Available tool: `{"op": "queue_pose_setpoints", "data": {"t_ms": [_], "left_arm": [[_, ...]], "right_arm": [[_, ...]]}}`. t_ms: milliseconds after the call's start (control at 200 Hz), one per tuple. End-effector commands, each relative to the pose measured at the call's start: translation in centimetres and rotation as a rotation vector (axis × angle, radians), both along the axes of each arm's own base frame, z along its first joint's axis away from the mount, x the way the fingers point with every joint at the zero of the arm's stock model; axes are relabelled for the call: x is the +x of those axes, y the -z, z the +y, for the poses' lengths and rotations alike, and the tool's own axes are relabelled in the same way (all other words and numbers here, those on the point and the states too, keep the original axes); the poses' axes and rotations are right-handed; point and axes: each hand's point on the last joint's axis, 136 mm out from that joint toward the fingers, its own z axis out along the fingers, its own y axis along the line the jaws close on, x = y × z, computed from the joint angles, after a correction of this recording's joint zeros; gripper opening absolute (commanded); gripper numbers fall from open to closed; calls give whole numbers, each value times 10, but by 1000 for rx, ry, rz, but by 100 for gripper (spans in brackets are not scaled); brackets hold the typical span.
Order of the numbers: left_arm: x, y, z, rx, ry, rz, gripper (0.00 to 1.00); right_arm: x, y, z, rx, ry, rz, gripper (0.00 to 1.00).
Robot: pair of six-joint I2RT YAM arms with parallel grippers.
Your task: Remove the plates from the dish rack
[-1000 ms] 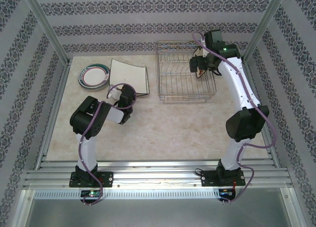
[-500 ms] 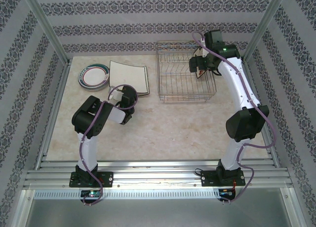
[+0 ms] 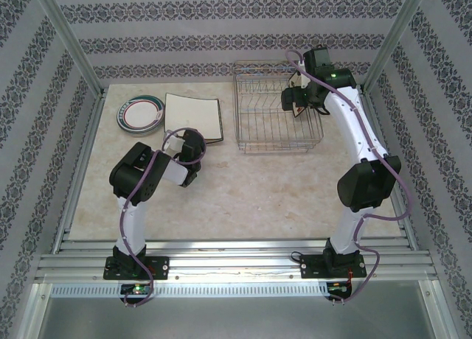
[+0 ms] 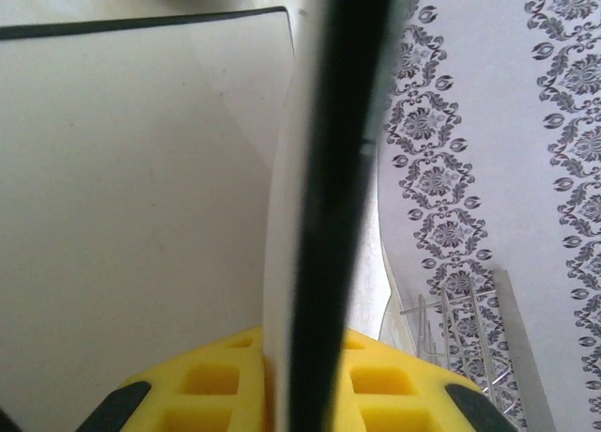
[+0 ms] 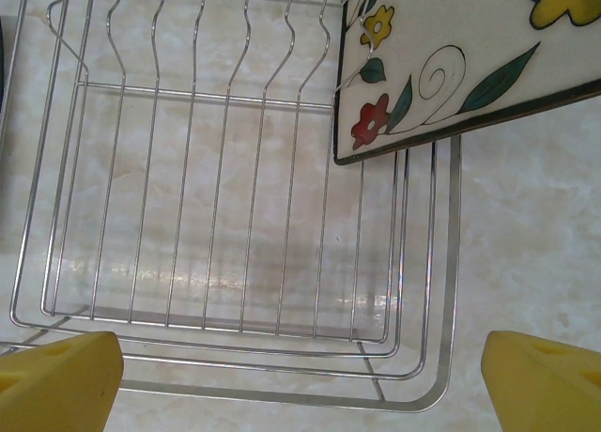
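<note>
A cream square plate (image 3: 193, 116) with a dark rim lies left of centre, beside a stack of round teal-rimmed plates (image 3: 140, 113). My left gripper (image 3: 193, 143) is at the square plate's near edge. In the left wrist view that dark rim (image 4: 338, 169) runs edge-on between the yellow pads (image 4: 207, 385), which are shut on it. The silver wire dish rack (image 3: 279, 149) stands at the back right. My right gripper (image 3: 295, 99) hovers open over its right end. A flower-print square plate (image 5: 451, 56) stands in the rack (image 5: 235, 216), ahead of the spread fingertips (image 5: 56, 376).
Patterned walls and aluminium posts close in the table on three sides. The rack's upright divider wires (image 5: 197, 38) stand to the left of the flower plate. Bare marble tabletop (image 3: 258, 191) stretches between the two arms.
The square plate's raised near edge has come down and it lies flatter. The left gripper has shifted slightly right with it. The right gripper has barely moved over the rack.
</note>
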Motion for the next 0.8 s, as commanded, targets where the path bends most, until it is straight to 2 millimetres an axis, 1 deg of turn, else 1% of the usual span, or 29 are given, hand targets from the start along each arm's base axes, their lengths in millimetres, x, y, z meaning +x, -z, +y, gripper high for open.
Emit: {"op": "queue_pose_setpoints", "data": {"t_ms": [0, 295, 400, 570, 610, 674, 694, 699, 704, 709, 719, 794], "left_arm": [[4, -25, -7, -56, 8, -102, 22], [1, -15, -7, -69, 12, -38, 36], [-1, -4, -11, -56, 35, 33, 42], [-5, 3, -18, -23, 85, 115, 53], [-7, 4, -18, -7, 94, 139, 62], [-8, 2, -19, 23, 110, 174, 71], [-9, 2, -19, 36, 118, 186, 79], [-9, 2, -19, 38, 120, 188, 83], [-9, 1, -20, 41, 122, 189, 91], [-9, 1, -20, 43, 126, 191, 95], [-8, 0, -21, 46, 132, 193, 99], [-8, -4, -27, 88, 172, 235, 100]], "right_arm": [[-5, -11, 2, 12, -10, -26, 98], [-5, -11, 3, 21, -12, -30, 98], [-6, -13, 3, 23, -12, -36, 98], [-5, -12, 2, 29, -11, -36, 98], [-5, -12, 3, 31, -13, -36, 98], [-4, -10, 4, 32, -15, -34, 98], [-4, -10, 4, 34, -15, -36, 98], [-4, -10, 4, 35, -15, -35, 98], [-4, -10, 4, 36, -14, -35, 98], [-4, -10, 4, 36, -14, -35, 98], [-3, -10, 3, 37, -13, -37, 98], [-3, -8, 5, 40, -17, -35, 98]]}}
